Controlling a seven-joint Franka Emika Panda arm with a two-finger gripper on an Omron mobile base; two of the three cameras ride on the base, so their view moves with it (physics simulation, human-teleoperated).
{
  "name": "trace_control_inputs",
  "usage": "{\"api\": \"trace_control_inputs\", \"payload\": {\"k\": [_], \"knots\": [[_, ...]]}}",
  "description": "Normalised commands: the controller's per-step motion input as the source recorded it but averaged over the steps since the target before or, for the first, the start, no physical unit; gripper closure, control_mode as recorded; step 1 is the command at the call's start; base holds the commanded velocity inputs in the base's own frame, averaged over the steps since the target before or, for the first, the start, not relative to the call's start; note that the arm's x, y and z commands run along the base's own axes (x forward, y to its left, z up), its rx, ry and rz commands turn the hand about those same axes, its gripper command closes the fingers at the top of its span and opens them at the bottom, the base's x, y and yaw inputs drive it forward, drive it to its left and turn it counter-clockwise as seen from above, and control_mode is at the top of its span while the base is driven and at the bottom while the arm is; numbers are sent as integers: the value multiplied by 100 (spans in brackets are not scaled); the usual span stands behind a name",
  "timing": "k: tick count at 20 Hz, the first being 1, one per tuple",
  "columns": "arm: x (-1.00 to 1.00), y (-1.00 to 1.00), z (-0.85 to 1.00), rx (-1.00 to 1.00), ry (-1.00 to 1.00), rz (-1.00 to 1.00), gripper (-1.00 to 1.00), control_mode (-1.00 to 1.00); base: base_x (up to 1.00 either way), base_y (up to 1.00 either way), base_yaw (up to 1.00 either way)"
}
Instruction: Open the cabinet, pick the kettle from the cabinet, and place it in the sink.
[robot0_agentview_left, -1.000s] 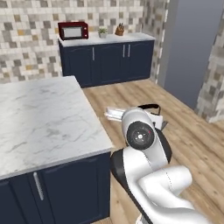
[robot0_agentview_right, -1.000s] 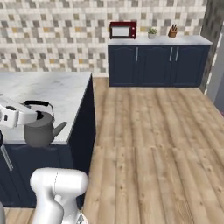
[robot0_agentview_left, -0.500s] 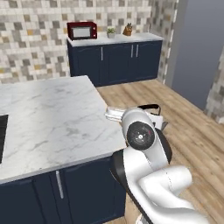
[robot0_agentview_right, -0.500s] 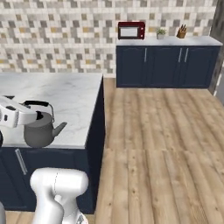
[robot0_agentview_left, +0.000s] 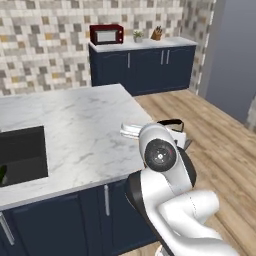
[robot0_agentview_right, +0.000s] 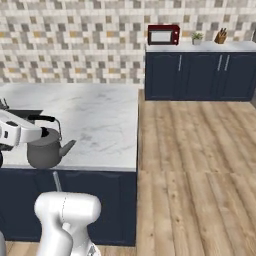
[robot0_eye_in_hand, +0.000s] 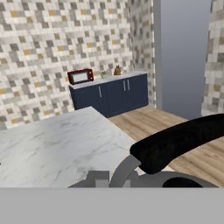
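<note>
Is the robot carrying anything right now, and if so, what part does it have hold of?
Yes. Its gripper is shut on the kettle, apparently gripping the black arched handle on top, while the grey body hangs over the marble counter edge.

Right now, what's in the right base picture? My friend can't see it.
A small grey kettle hangs at the near edge of a white marble island, held by its black handle in the robot's gripper. Behind, a red microwave sits on navy cabinets.

Kettle (robot0_agentview_right: 46, 152) at counter's (robot0_agentview_right: 100, 120) near edge. Sink (robot0_agentview_left: 22, 155) set in counter, far left. Microwave (robot0_agentview_right: 163, 35) on back counter (robot0_agentview_right: 200, 47) against the wall.
</note>
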Motion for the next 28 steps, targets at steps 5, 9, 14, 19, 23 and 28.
{"api": "trace_control_inputs", "payload": {"k": [5, 9, 14, 19, 23, 28], "knots": [[0, 0, 0, 0, 0, 0, 100, 100, 16, 75, 0], [0, 0, 0, 0, 0, 0, 100, 100, 22, 73, 0], [0, 0, 0, 0, 0, 0, 100, 100, 22, 73, 0], [0, 0, 0, 0, 0, 0, 100, 100, 19, 75, 0], [0, 0, 0, 0, 0, 0, 100, 100, 13, 75, 0], [0, 0, 0, 0, 0, 0, 100, 100, -1, 75, 0]]}}
